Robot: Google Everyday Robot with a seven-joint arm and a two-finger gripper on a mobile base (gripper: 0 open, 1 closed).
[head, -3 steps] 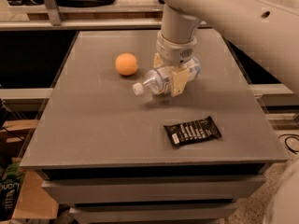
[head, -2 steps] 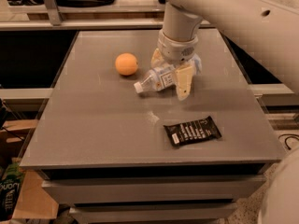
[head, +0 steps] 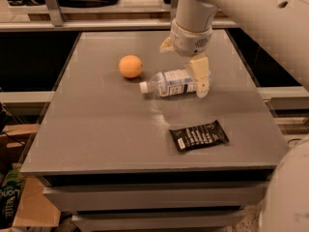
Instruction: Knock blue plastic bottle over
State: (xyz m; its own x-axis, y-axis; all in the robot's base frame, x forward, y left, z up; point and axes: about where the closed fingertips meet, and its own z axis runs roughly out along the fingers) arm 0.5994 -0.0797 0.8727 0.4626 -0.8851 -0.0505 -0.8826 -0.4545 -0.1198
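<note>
The blue plastic bottle lies on its side on the grey table, its white cap pointing left toward the orange ball. My gripper hangs just above the bottle's right end, open. One tan finger hangs in front of the bottle's base. The other finger shows behind, apart from the bottle.
A black snack bar wrapper lies at the front right of the table. The ball sits a short way left of the bottle's cap. My white arm fills the upper right. Shelves and boxes stand beside the table at lower left.
The bottle has dropped from a tilt between the fingers to lying flat on the table. The gripper has lifted a little and its fingers stand wider apart.
</note>
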